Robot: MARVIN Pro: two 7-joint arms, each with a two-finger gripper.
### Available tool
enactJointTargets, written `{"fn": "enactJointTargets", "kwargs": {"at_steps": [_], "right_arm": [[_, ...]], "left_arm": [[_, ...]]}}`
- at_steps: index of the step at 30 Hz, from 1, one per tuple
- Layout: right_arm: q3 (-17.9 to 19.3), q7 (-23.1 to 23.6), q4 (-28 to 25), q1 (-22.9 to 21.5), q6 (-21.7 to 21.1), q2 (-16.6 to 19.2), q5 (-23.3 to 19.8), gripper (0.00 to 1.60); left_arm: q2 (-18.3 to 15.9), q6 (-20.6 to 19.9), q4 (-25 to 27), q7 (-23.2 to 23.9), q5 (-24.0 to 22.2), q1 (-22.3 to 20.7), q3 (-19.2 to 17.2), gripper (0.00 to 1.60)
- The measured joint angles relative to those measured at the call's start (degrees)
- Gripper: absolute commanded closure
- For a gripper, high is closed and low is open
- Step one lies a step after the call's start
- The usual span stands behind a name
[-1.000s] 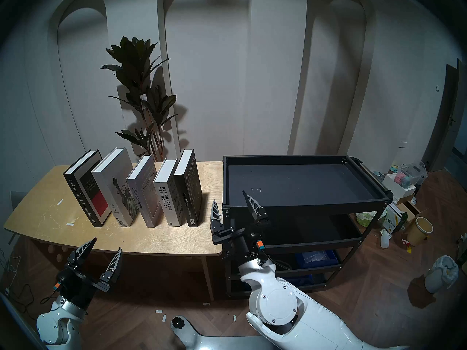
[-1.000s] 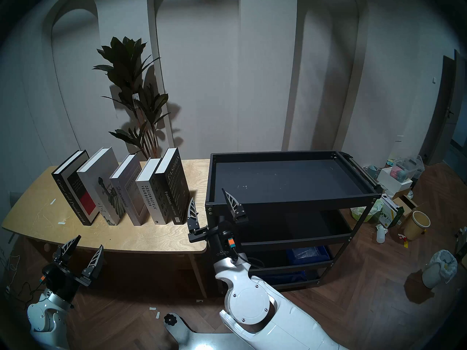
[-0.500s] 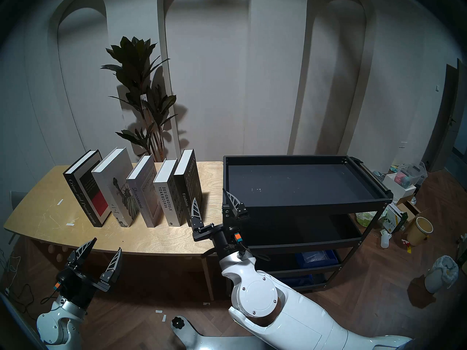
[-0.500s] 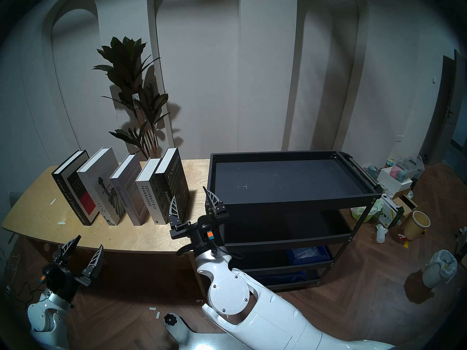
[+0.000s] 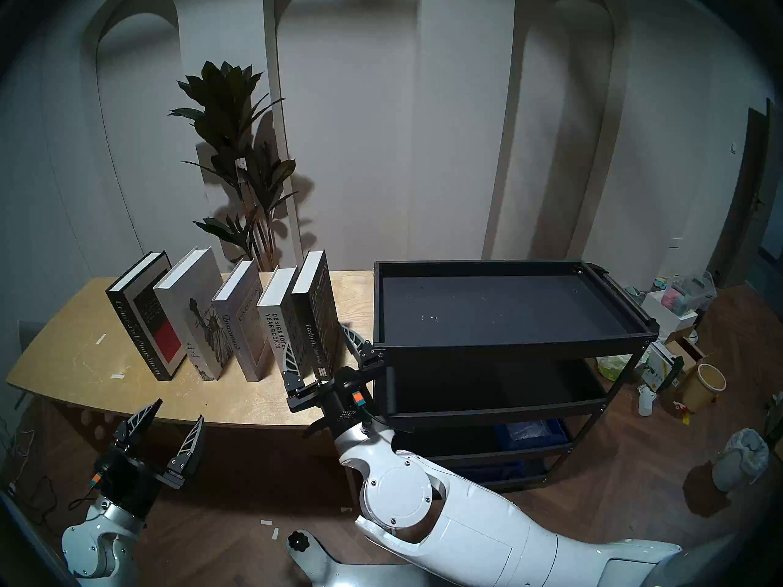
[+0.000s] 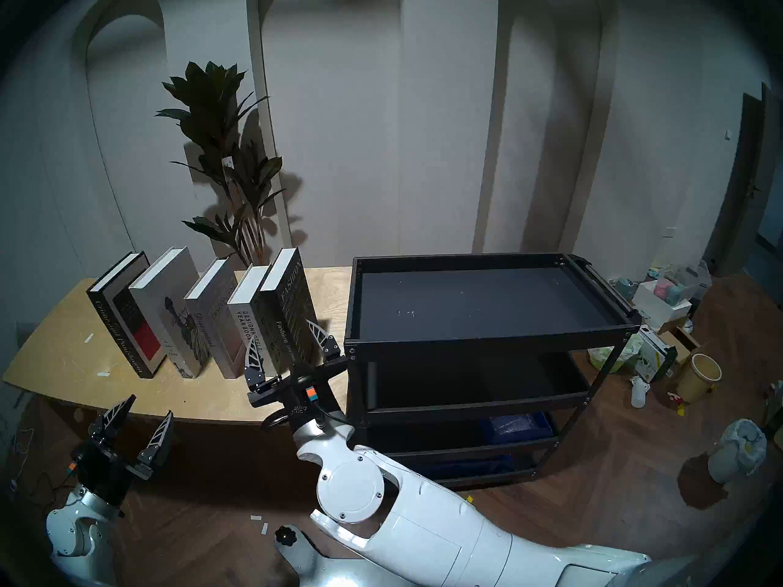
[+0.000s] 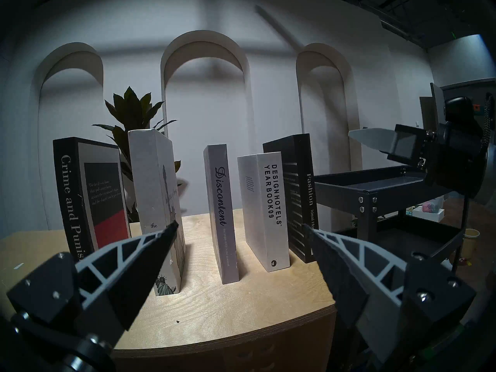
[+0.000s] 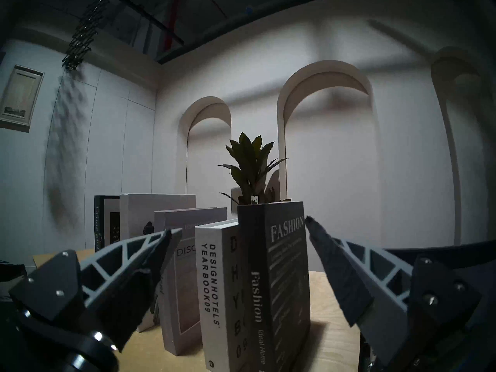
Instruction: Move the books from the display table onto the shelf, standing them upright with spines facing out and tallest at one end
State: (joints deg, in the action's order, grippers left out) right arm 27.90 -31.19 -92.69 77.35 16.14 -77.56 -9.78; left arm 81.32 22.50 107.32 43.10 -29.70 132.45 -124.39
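Several books stand upright in a row on the display table (image 5: 84, 370): black "Crime and Punishment" (image 5: 140, 319), a white Statue of Liberty book (image 5: 195, 311), grey "Discontent" (image 5: 241, 319), white "Design Hotels Yearbook" (image 5: 275, 315) and black "Fashion" (image 5: 315, 311). My right gripper (image 5: 318, 338) is open just in front of the "Fashion" spine (image 8: 257, 288), its fingers spread either side of that book and the Yearbook (image 8: 212, 283), holding nothing. My left gripper (image 5: 181, 409) hangs open and empty before the table's front edge. The black shelf (image 5: 512, 340) stands right of the table, its top tier bare.
A tall potted plant (image 5: 237, 150) rises behind the books against the arched wall. The shelf's lower tier holds a blue bin (image 5: 529, 431). Boxes, a yellow bucket (image 5: 703, 387) and a bagged waste bin (image 5: 739, 459) clutter the floor at the right.
My right arm has swung left from the shelf's front left corner to the "Fashion" book, gripper still open. The left arm and the books have not moved.
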Motion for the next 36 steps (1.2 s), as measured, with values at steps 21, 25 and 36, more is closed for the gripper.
{"fn": "enactJointTargets", "kwargs": {"at_steps": [21, 25, 36], "right_arm": [[-11.11, -7.71, 5.82, -8.07, 1.58, -2.49, -5.51, 0.0], [-12.98, -9.26, 5.46, -9.08, 2.33, -2.38, -6.26, 0.0], [-17.17, -15.52, 4.24, -11.9, 4.97, -2.03, -8.5, 0.0]], "left_arm": [[0.0, 0.0, -0.1, 0.11, 0.0, -0.16, 0.0, 0.0], [0.0, 0.0, -0.11, 0.13, 0.0, -0.18, 0.0, 0.0], [0.0, 0.0, -0.15, 0.21, 0.0, -0.23, 0.0, 0.0]]}}
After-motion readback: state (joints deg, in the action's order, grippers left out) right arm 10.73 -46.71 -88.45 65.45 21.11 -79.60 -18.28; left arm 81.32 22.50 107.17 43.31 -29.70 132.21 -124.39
